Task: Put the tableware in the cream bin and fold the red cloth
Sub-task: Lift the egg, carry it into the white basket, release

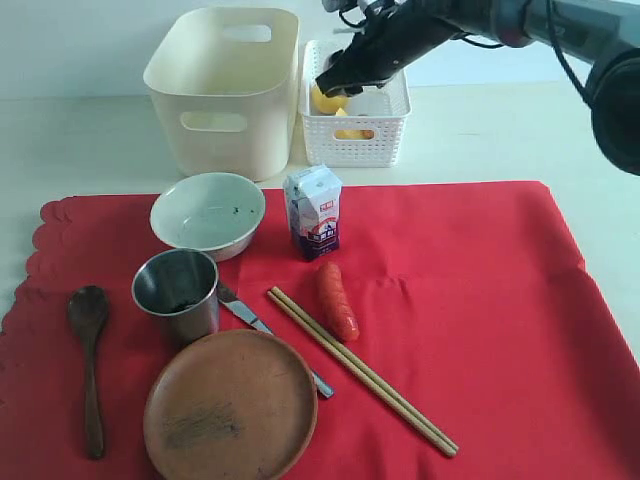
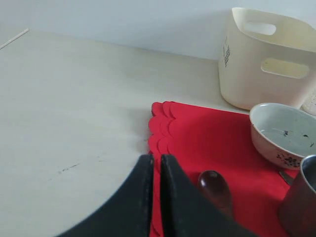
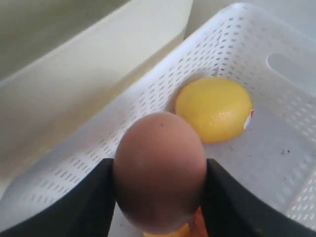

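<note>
- Our right claw (image 3: pixel 159 197) is clamped on a brown egg (image 3: pixel 159 168), one dark finger on each side of it.
- It hangs over the white lattice basket (image 3: pixel 163 84), where a lemon (image 3: pixel 215 108) lies on the floor just beyond the egg.
- The cream bin (image 1: pixel 225 120) stands right beside that basket, on its left in the exterior view, so its wall is close to the right claw.
- Our left claw (image 2: pixel 155 163) has its fingers together with only a thin slit between them and nothing in it.
- It is held well above the bare table (image 2: pixel 74 123), at the scalloped edge of the red cloth (image 2: pixel 197 133).
- The dark wooden spoon (image 2: pixel 215 185) is the nearest tableware to it, just inside that edge.
- Beyond the spoon stand the steel cup (image 1: pixel 177 290) and the pale bowl (image 1: pixel 208 215), and the bin is behind the bowl.
- The brown plate (image 1: pixel 230 405) lies at the front of the cloth, over part of the metal knife (image 1: pixel 240 308).
- The chopsticks (image 1: pixel 360 370) run slantwise to the right of the plate, with the sausage (image 1: pixel 337 298) just beside them.
- The milk carton (image 1: pixel 314 212) stands upright between the bowl and the basket.
- The cloth lies flat, and its right half is bare fabric, as is the table to the left of the scalloped edge.
</note>
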